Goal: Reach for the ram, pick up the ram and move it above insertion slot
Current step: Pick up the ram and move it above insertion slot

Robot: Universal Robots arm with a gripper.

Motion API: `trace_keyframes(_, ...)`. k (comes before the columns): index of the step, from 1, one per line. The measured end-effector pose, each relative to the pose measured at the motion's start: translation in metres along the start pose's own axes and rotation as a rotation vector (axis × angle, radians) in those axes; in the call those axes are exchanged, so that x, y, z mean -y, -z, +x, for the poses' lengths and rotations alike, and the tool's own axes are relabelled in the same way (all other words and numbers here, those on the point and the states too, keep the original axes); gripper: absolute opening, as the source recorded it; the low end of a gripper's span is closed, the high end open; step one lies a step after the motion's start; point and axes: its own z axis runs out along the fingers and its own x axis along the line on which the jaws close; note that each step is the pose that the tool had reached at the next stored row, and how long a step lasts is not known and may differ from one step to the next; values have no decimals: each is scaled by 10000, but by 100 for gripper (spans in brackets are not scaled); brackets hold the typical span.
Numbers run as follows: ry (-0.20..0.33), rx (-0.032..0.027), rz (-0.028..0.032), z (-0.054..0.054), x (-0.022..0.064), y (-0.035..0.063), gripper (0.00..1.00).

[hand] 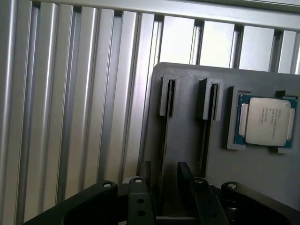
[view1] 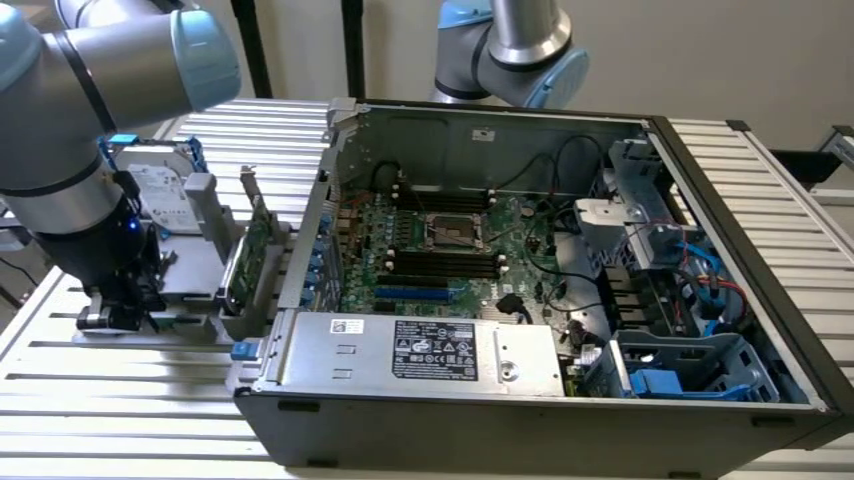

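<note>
Gripper [hand: 164, 178] parted, holding nothing, astride edge-on ram [hand: 163, 136] in gray holder [hand: 187, 140], long axis along its slot

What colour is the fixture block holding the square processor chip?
Grey fixture block, clearest in wrist view.

The slatted metal table [view1: 134, 400] bears an open computer case [view1: 534, 420] and grey fixture [hand: 187, 140].

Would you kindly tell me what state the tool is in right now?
Tool: open, holding nothing; its fingers stand apart on either side of the ram, which sits edge-up in the grey holder.
</note>
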Motion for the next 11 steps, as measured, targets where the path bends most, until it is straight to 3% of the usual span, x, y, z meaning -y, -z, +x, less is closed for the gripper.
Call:
trace_keyframes(3,-1,-1,-1,-1,-1,-5,37)
trace_keyframes(6,-5,-1,-2,-1,-2,-6,22)
trace_keyframes(11,-152,5,-18,-1,-1,-8,15)
